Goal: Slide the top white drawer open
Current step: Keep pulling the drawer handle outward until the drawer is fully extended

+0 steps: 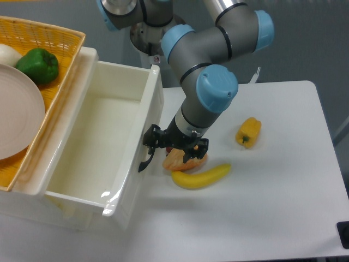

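Observation:
The top white drawer (92, 142) stands pulled far out of the cabinet, its glossy inside empty. A curved black handle (146, 157) hangs on its front face. My gripper (151, 143) is at that front, its black fingers open around the handle. The grey and blue arm comes down to it from the upper middle.
An orange-brown bread roll (184, 160) and a yellow banana (200, 176) lie just right of the gripper. A small yellow pepper (248, 132) sits further right. On the cabinet top, a yellow woven basket (65, 60) holds a green pepper (38, 65) and a pale plate (16, 117).

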Available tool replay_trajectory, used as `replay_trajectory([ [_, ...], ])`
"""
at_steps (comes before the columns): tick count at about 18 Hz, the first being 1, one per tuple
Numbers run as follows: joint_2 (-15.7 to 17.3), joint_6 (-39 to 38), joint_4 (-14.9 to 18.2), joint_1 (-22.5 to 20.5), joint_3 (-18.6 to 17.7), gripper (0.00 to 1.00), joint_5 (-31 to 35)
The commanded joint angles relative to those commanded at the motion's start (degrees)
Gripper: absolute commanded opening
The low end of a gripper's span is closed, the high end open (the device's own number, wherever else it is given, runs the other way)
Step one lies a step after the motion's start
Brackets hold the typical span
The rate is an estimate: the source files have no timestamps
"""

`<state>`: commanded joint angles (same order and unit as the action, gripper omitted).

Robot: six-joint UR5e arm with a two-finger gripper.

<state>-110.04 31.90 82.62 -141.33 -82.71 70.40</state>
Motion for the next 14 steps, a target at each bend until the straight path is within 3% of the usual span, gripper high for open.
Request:
replay_trajectory([
  [14,-1.14,-0.09,0.09,-0.61,0.35,1.00,-0.44],
])
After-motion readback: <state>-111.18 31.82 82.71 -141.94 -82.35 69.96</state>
